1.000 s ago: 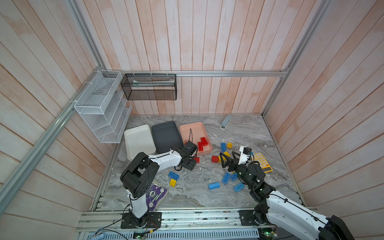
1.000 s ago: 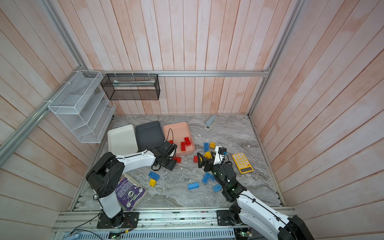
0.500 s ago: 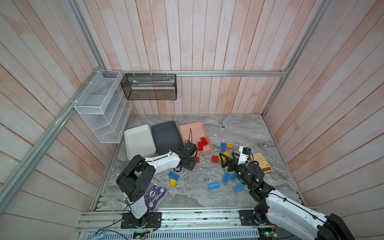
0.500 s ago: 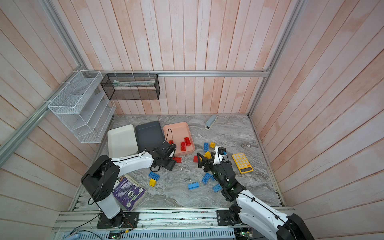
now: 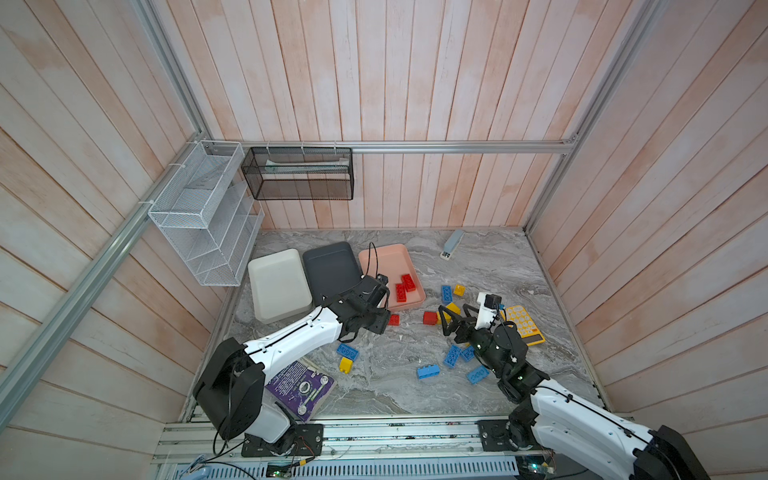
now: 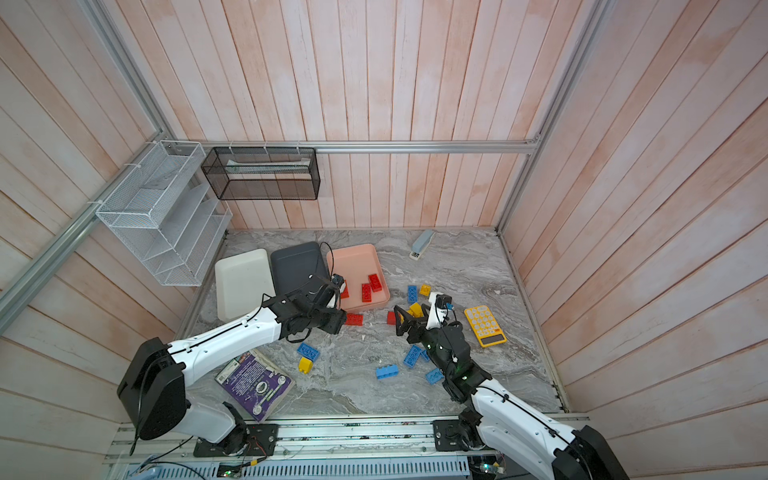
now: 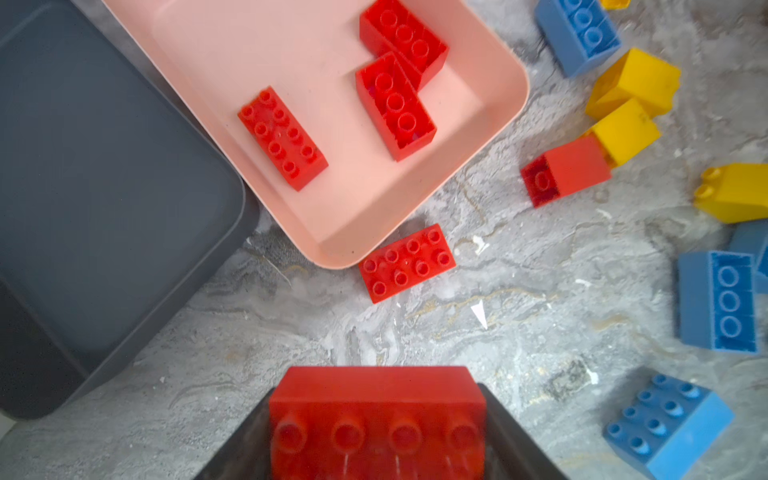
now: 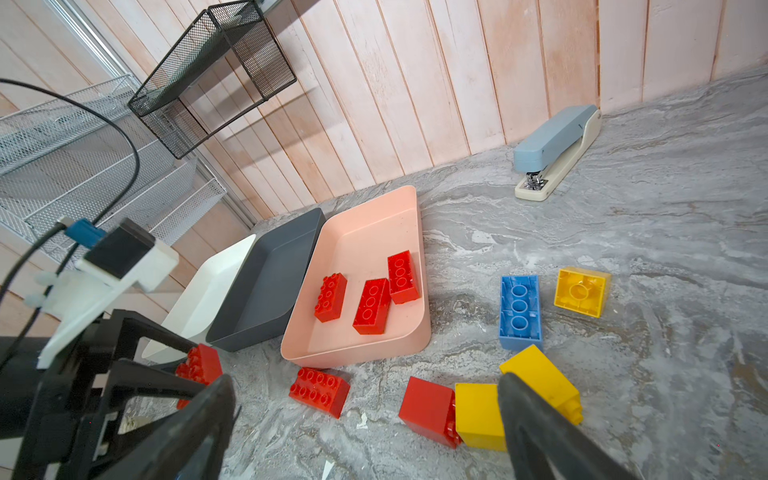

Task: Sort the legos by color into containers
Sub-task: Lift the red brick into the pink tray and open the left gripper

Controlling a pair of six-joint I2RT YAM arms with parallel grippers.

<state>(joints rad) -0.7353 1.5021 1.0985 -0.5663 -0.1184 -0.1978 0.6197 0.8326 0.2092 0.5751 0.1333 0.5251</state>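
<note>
The left claw [image 7: 376, 440] is clenched on a red brick [image 7: 374, 399] and hangs over the tabletop [image 7: 478, 345], short of the pink tray [image 7: 257, 45]. Just ahead of its tips a flat red brick [image 7: 407, 262] lies on the tabletop right beside the tray's near corner; whether they touch I cannot tell. Further ahead, inside the tray, lie three red bricks [image 7: 282, 137], two of them touching. Off to one side of the claw a red cube [image 7: 565, 170] rests against a yellow brick [image 7: 623, 133]. On the claw's other side the grey tray [image 7: 104, 187] sits just beside the pink one, and the white tray [image 5: 278, 286] lies beyond that; neither holds a brick.

The right claw [image 8: 365, 386] is released, jaws spread wide with nothing between them, low over the tabletop, with the red cube and yellow brick just ahead of it. Blue bricks [image 5: 428, 371] and the other yellows [image 5: 345, 365] lie scattered around and between the two claws, all loose.

By my reckoning the job is at an early stage. Of the six reds visible, three are in the pink tray, one is in hand and two wait on the tabletop. No blue or yellow is sorted, and two trays are yet to get a colour.
</note>
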